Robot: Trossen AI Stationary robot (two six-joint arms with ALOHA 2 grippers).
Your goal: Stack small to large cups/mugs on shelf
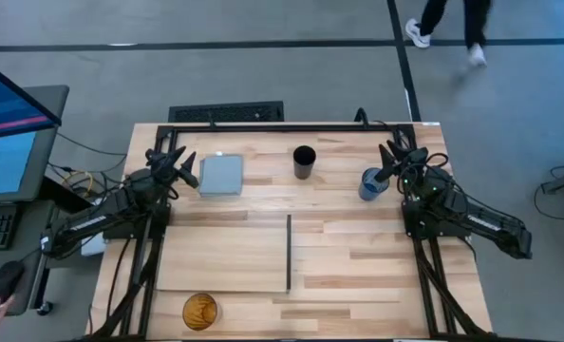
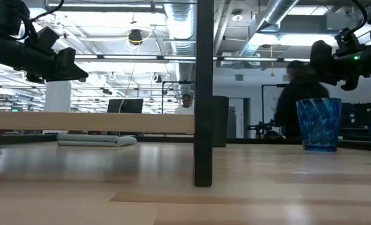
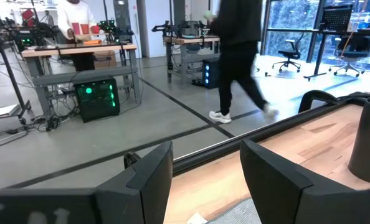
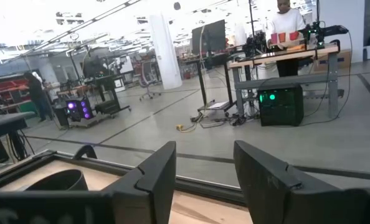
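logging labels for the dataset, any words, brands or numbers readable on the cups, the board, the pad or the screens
None can be read.
Amber-gold translucent cup, plain black cup, blue translucent cup: no print shows.
Pale wooden board and grey-blue square pad: bare.
Blue-lit monitor beside the table: content too blurred to read.
Red items on a far bench: too small to read.

You have three cup colours here: an amber-gold translucent round cup, a plain black opaque cup, and a blue translucent cup whose wall shows a faceted, mottled pattern. The flat wooden board is pale, lighter than your striped light-wood tabletop, with a thin black strip on one edge. The square pad is grey-blue. Both arms are dark.
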